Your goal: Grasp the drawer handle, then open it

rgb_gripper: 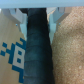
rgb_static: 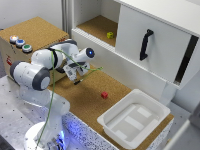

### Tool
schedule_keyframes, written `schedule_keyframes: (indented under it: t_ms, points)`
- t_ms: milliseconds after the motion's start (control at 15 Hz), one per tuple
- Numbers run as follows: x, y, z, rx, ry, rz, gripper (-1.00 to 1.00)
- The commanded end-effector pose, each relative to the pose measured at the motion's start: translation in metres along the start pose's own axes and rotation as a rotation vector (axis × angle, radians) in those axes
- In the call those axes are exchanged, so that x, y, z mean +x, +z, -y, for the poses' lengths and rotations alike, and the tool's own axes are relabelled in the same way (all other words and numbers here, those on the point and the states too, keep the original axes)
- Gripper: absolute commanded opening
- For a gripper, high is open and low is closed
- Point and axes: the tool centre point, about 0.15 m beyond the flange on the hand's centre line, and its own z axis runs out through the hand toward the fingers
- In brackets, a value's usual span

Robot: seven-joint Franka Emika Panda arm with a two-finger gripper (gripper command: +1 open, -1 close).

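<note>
Cork covers the long worktop (rgb_static: 95, 95) and the top of the box (rgb_static: 37, 30) at the exterior view's left, which carries three coloured buttons (rgb_static: 20, 43) near its edge. Big white cabinet door (rgb_static: 150, 50) with a long black curved handle (rgb_static: 145, 44) sits at the exterior view's right, standing ajar; beside it an open shelf holds a small yellow block (rgb_static: 110, 35). White arm (rgb_static: 42, 72) rises from a base on the perforated metal table (rgb_static: 12, 100) and bends toward the box front, a green cable (rgb_static: 50, 100) hanging along it. White tray (rgb_static: 134, 117) rests on the worktop near the exterior view's lower right. Small red block (rgb_static: 104, 95) lies on the cork between arm and tray, apart from both. Gripper (rgb_static: 75, 75) is low against the box side; the drawer front itself is hidden behind the arm in the exterior view. Wrist view shows the drawer handle (rgb_gripper: 38, 47), a dark bar, running straight between the two pale fingers (rgb_gripper: 20, 17), one on each side and tight against it, so the jaws look clamped on the bar. Beige drawer (rgb_gripper: 10, 45) face with blue print lies on one side of the bar, cork on the other.
</note>
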Motion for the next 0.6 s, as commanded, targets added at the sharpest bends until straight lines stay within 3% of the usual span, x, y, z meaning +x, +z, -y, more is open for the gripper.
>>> schedule_keyframes:
  t_ms: [0,133,267,533]
  points:
    - [-0.005,0.007,-0.033,-0.008,-0.034,0.013,1.0]
    - [-0.007,-0.003,-0.028,-0.011,-0.048,-0.003,1.0]
    - [-0.009,-0.016,-0.019,-0.054,-0.076,-0.012,1.0]
    - [-0.008,-0.045,0.0,-0.236,-0.146,-0.038,1.0]
